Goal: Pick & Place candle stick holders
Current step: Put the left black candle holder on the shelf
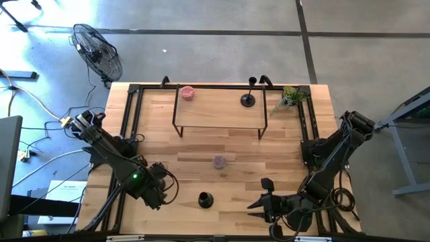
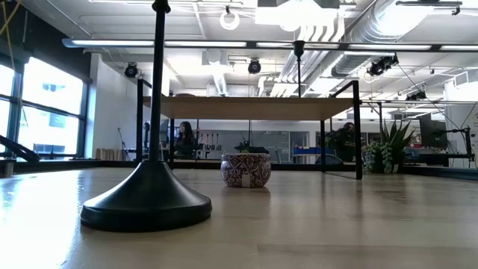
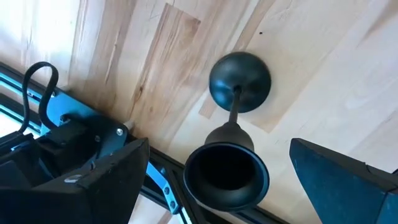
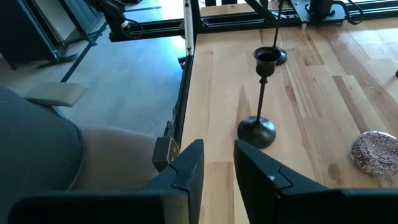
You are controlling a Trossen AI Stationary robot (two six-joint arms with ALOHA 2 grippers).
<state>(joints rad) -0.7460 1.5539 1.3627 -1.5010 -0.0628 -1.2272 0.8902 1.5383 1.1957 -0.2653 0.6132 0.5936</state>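
Pale wooden bench (image 1: 222, 144) with a black-framed raised shelf (image 1: 218, 107) at its far side. One black candle stick holder (image 1: 205, 199) stands upright near the front edge, between both arms. A second holder (image 1: 248, 99) stands on the shelf. The left claw (image 1: 163, 190), over a third holder near the left rail, gapes wide, empty. The right claw (image 1: 257, 208) is nearly closed, holding nothing.

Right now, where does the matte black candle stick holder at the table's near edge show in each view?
High: black candle stick holder bottom centre.
Low: left foreground.
Left wrist: not in view.
Right wrist: centre.
Shared landmark: patterned round tin, beyond it in low.
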